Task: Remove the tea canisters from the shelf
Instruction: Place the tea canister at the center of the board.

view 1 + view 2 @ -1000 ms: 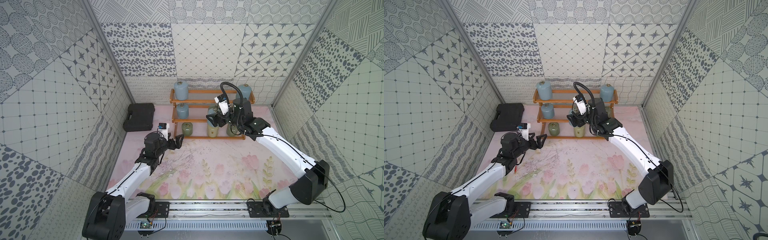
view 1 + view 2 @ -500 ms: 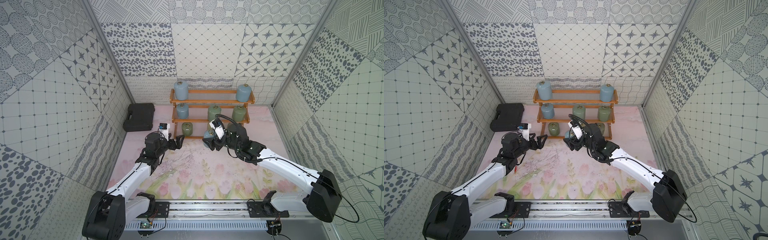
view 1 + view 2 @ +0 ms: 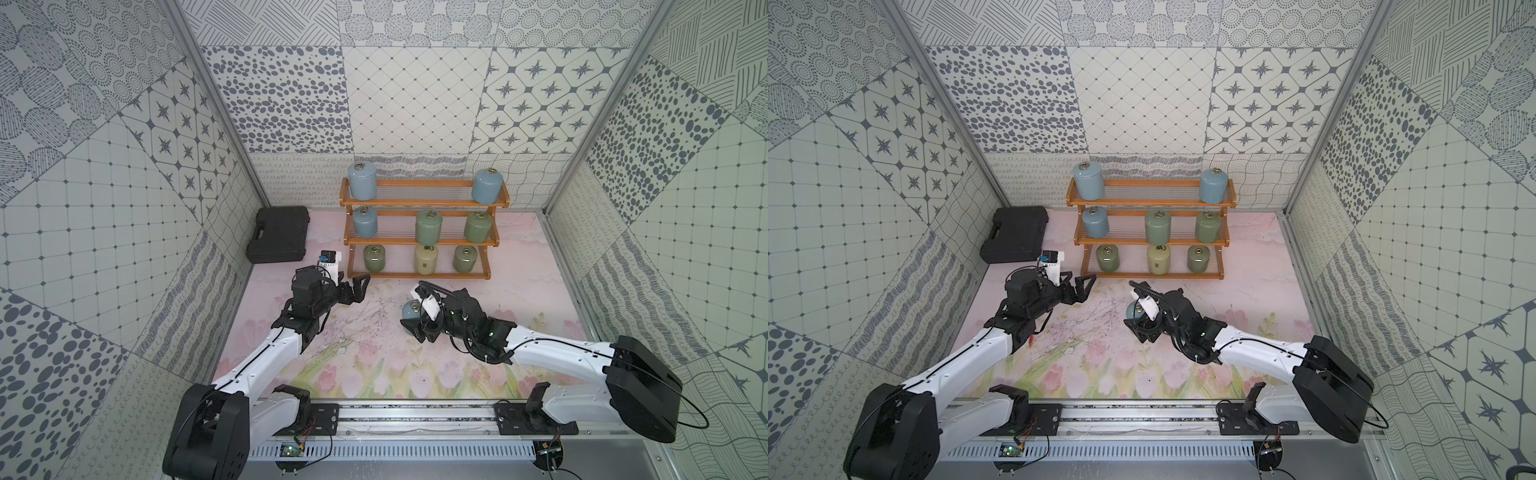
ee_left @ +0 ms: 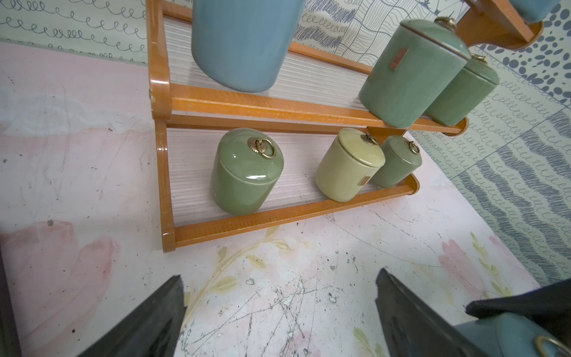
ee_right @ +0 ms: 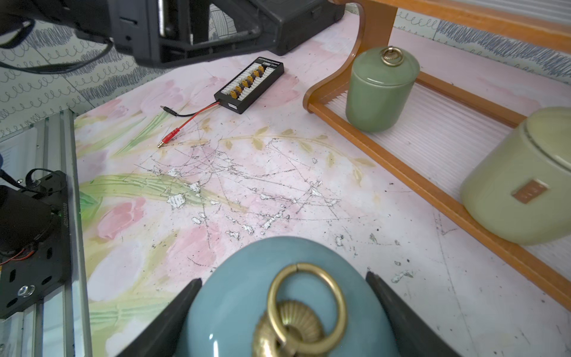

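Mat (image 3: pixel 374 357), floral, lies under both pincers, scratched bare betw. them. Shelf (image 3: pixel 395 242), 3 tiers, orange-brown frame w/ clear rod slats, stands beyond both pincers' tips and touches neither. Black case (image 3: pixel 279 233) lies flat on mat past L pincer (image 4: pixel 279 276), on its outer side, just beside shelf's end.

L pincer: jaws spread wide, nothing betw. them, only mat below. It points at bottom tier's near end.

R pincer (image 5: pixel 283 279): jaws closed round held blue canister (image 5: pixel 234 296), one pad each side of body, lid and brass ring facing wrist cam. That one is off shelf, low over mat in front of bottom tier. Can't tell if base touches mat.

Eight more sit on shelf, all ahead of pincers:
- Top tier: blue can. L end (image 3: pixel 361 181), blue can. R end (image 3: pixel 487 185).
- Mid tier: blue can. mid-L (image 3: pixel 365 221), green can. mid-centre (image 3: pixel 428 227), green can. mid-R (image 3: pixel 478 227).
- Bottom tier: green can. low-L (image 3: pixel 375 258), closest to L pincer; cream can. low-centre (image 3: pixel 426 259), nearest R pincer; green can. low-R (image 3: pixel 464 259).

Charger board (image 5: pixel 249 85), black w/ yellow sockets, lies on mat beneath L arm, well ahead of R pincer. Its red lead (image 5: pixel 171 135) trails loose on mat.
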